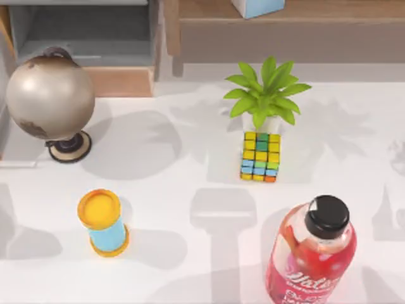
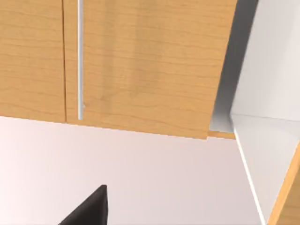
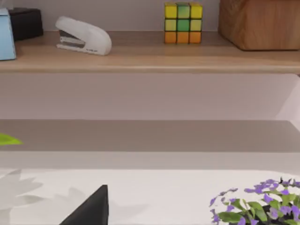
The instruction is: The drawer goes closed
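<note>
**A:** The drawer is a wide grey open box at the top left. It looks pulled out, so I'd say the push is yet to come.

**B:** The left gripper hovers by the wooden cabinet front and touches nothing. I cannot tell whether it is wide or narrow. The same goes for the right gripper, idle and facing the shelf.

**A:** What's in the way?

**B:** The globe stands just in front of the box. The plant, cube and bottle are well apart.
</note>
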Robot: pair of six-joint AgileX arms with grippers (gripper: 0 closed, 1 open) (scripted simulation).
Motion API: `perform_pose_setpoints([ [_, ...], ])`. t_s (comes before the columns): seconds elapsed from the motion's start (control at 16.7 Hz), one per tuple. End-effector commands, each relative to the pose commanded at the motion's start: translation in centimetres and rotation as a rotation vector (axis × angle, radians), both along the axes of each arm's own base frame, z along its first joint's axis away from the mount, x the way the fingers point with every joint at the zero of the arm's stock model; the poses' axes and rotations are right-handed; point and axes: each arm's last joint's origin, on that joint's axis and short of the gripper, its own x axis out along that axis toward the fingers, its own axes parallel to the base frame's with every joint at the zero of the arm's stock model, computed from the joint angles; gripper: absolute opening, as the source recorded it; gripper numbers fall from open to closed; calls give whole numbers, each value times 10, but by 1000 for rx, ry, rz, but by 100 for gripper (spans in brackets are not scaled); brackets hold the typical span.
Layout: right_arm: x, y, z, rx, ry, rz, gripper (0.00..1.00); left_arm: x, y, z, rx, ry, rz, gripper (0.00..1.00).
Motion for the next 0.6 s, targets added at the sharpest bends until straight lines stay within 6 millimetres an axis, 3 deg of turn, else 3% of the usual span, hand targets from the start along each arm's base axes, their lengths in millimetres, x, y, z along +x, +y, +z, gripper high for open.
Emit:
perform_pose_setpoints([
  [0.3,0,0,0,0,0,0,100,2,13,-27,98,47,-110,100],
  [0.6,0,0,0,0,0,0,100,3,12,-28,98,51,-118,100],
])
